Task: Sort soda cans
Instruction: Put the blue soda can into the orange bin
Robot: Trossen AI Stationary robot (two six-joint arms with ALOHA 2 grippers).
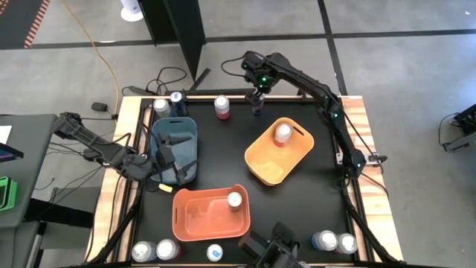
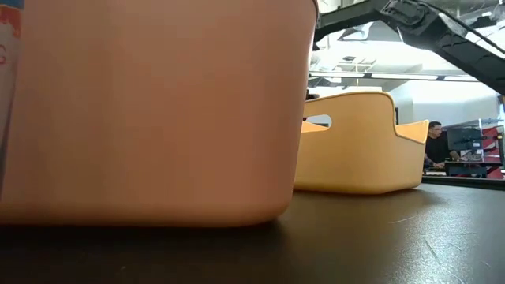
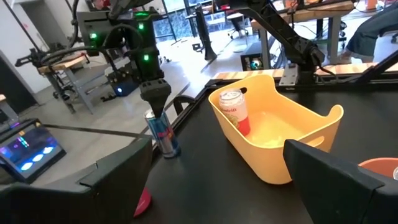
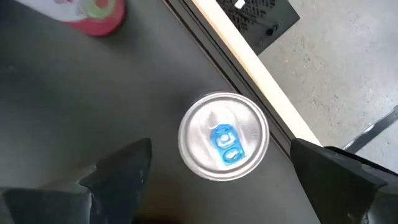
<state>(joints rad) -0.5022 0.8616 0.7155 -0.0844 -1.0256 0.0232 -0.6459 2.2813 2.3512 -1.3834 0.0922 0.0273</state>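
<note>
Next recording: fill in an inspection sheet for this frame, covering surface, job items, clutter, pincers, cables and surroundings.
Surface: black table top with wooden edges.
Job's things: one can in the yellow bin; one can in the orange bin; pink can at the far edge; blue-tabbed can under the right pincer; two cans at the far-left corner; more cans along the near edge.
Clutter: nothing seen.
Pincers: right pincer open, straddling the blue-tabbed can from above; left pincer open, over the blue bin.
Cables: yellow cable on the floor; black cables behind the table.
Surroundings: concrete floor; a person at a desk.
</note>
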